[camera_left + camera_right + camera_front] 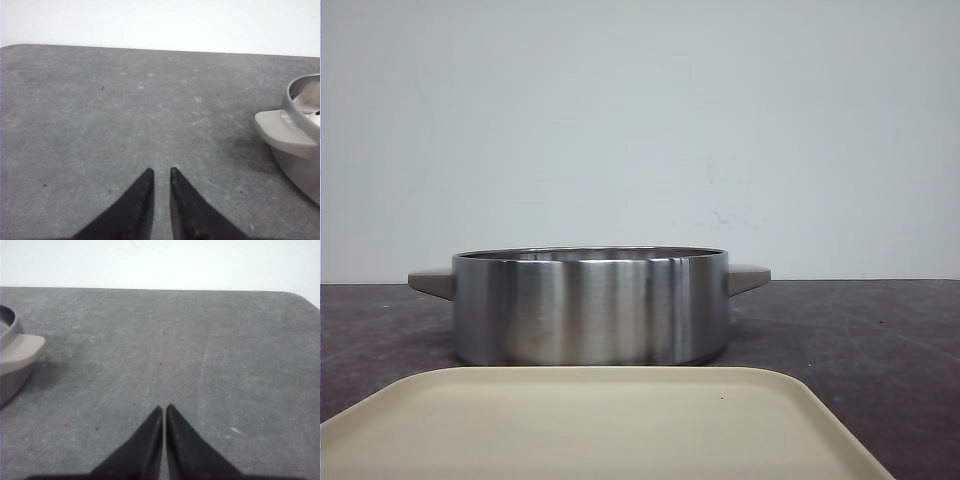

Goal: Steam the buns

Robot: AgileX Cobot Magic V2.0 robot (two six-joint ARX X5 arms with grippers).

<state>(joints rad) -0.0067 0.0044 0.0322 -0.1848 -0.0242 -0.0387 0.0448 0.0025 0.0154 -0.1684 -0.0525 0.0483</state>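
- Even, diffuse light fills all three views; the pale back wall (640, 120) washes out nearly white in both wrist views.
- Soft vertical highlights streak the brushed steel two-handled pot (590, 305), without harsh glare.
- A faint shadow lies on the dark grey speckled tabletop (125, 110) beside the pot's handle.
- The cream plastic tray (600, 425) nearest the front camera looks slightly soft.

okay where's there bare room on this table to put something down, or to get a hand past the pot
Bare dark table lies open on both sides of the steel pot: left of its left handle, where the left gripper hovers, and right of its right handle, under the right gripper. The beige tray is bare too. It is tightest between tray and pot.
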